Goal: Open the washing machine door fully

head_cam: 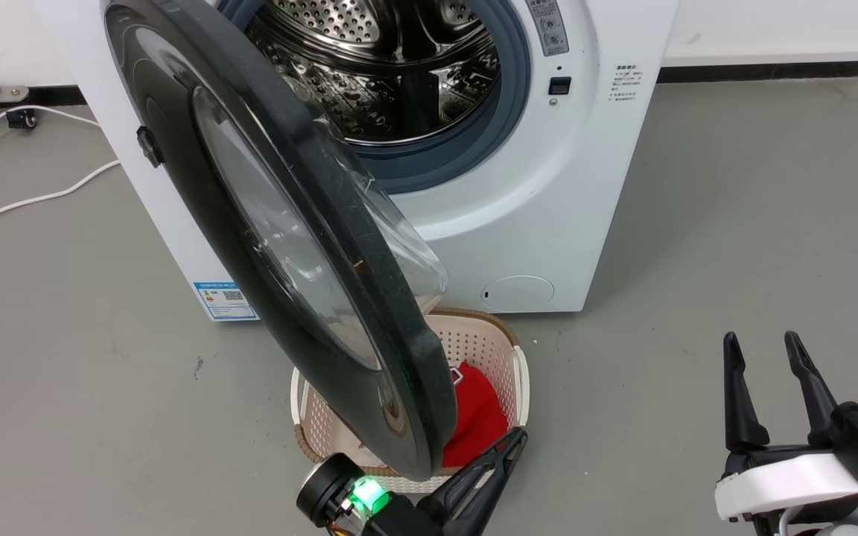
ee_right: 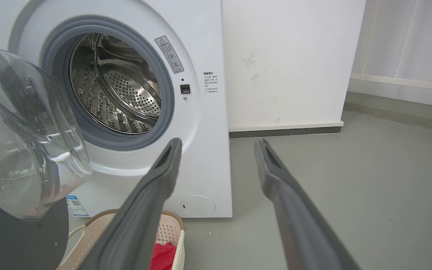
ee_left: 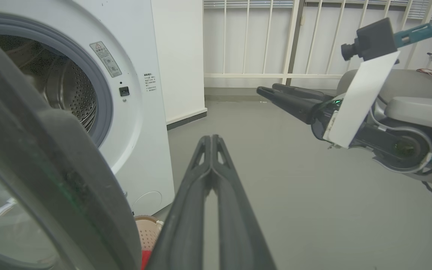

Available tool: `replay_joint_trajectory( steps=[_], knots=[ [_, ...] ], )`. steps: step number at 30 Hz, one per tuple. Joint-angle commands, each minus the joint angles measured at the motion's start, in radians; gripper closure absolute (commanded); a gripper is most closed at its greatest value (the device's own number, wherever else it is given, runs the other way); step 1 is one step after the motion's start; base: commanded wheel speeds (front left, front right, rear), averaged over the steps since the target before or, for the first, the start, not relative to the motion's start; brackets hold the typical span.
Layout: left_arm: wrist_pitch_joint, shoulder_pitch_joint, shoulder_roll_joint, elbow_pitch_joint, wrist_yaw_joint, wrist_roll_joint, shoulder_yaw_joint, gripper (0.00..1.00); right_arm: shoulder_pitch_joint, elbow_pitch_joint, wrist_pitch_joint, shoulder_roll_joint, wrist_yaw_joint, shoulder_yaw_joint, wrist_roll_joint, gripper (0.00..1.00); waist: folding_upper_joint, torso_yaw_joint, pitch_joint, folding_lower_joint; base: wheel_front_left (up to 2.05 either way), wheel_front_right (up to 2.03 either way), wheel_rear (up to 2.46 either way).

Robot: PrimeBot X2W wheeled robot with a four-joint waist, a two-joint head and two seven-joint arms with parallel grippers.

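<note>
A smooth grey floor [head_cam: 734, 223] runs under soft, even light to a white wall [ee_right: 294, 56], which is footed with a pale ledge and a dark skirting strip [ee_right: 283, 132]. White cables [head_cam: 27, 201] trail loose across the floor at the left, near a small black plug [head_cam: 21, 117]. Past the wall's corner, a white railing [ee_left: 246, 75] of upright bars lines the far side.

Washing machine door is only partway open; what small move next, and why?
Probably sweep the shut left gripper leftward against the inner rim of the washing machine door: it stands about half open over the basket, and the gripper sits just inside its free edge.
</note>
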Motion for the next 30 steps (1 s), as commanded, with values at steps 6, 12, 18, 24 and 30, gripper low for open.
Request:
replay_joint_trajectory(
  steps=[6,12,18,24,30],
  knots=[
    [-0.027,-0.051,-0.035,0.08,0.028,-0.004,0.019,1.0,-0.007,0.009,-0.002,0.002,-0.001,0.001,0.013,0.0,-0.0001,0.001,0.008,-0.0001,0.0,0.0,0.0],
    [-0.046,-0.12,-0.064,0.15,0.041,-0.02,0.042,1.0,-0.015,0.02,-0.002,0.002,-0.001,0.013,0.022,0.0,-0.0001,0.0,0.013,-0.0001,0.0,0.0,0.0],
    [-0.056,-0.165,-0.078,0.206,0.068,-0.031,0.068,1.0,-0.018,0.029,-0.002,0.002,-0.001,0.024,0.032,0.0,-0.0001,-0.002,0.02,-0.0001,0.0,0.0,0.0],
    [-0.058,-0.165,-0.07,0.234,0.09,-0.036,0.088,1.0,-0.014,0.036,-0.002,0.002,-0.001,0.029,0.045,0.0,-0.0001,0.004,0.02,-0.0001,0.0,0.0,0.0],
    [-0.062,-0.14,-0.037,0.206,0.126,-0.012,0.107,1.0,-0.018,0.048,-0.002,0.002,-0.001,0.044,0.059,0.0,-0.0001,0.008,0.015,-0.0001,0.0,0.0,0.0]
  ],
)
